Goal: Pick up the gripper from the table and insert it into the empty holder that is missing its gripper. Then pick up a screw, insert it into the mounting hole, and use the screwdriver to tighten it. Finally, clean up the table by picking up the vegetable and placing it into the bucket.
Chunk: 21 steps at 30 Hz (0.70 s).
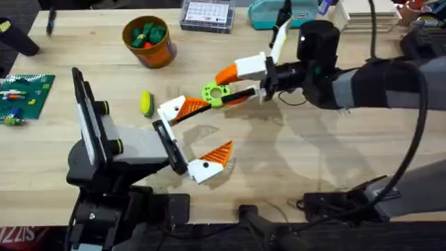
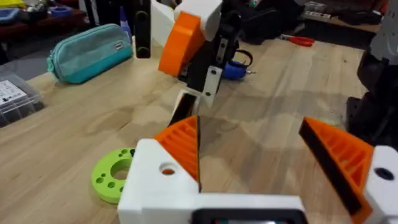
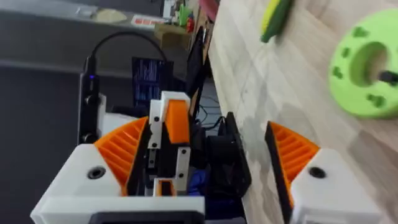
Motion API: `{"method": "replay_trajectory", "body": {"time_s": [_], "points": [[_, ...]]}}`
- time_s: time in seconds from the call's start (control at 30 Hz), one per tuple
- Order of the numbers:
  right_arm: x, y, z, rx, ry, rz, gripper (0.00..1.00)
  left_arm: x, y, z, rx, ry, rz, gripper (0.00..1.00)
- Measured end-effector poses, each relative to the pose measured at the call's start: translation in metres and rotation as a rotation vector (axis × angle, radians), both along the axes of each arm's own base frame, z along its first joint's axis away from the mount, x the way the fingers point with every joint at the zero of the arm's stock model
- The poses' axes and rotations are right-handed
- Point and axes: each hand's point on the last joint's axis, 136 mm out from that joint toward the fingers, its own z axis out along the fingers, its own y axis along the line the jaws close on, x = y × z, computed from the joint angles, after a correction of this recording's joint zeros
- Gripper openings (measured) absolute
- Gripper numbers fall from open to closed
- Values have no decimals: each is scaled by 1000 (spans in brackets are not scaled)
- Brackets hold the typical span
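Ribbed orange pads spread wide on both white end effectors, left [image 1: 196, 138] and right [image 1: 239, 80]

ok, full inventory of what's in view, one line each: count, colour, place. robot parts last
bucket: 1, orange, green and red pieces inside, far left-centre of table
vegetable: 1, yellow-green, on table below the bucket
ring disc: 1, green, mid-table, by the right gripper's tip
pencil case: 1, teal, far edge of table
clear parts box: 1, far edge, left of the pencil case
green plate of small parts: 1, table's left edge
table: 1, light wood
left gripper: 1, white with orange pads, open, mid-table above the wood
right gripper: 1, white with orange tip, reaching in from the right; fingers unclear
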Motion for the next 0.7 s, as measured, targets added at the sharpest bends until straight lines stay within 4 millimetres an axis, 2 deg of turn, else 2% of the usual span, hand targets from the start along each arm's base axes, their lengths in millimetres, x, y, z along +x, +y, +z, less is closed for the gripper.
{"method": "replay_trajectory", "body": {"time_s": [0.23,0.37,0.43,0.5,0.6,0.7], "points": [[13,-28,-20,-49,52,-71,994,1,0,0,4,-7,5,996],[15,-36,-29,-75,46,-92,994,6,3,1,9,-16,40,996],[13,-40,-47,-153,57,-109,995,18,11,1,17,-28,122,995],[14,-43,-52,-203,71,-113,993,23,15,1,20,-32,156,995],[20,-48,-56,-313,72,-118,994,28,19,1,23,-36,192,996],[28,-53,-49,-442,6,-98,994,31,21,2,24,-38,212,996]]}}
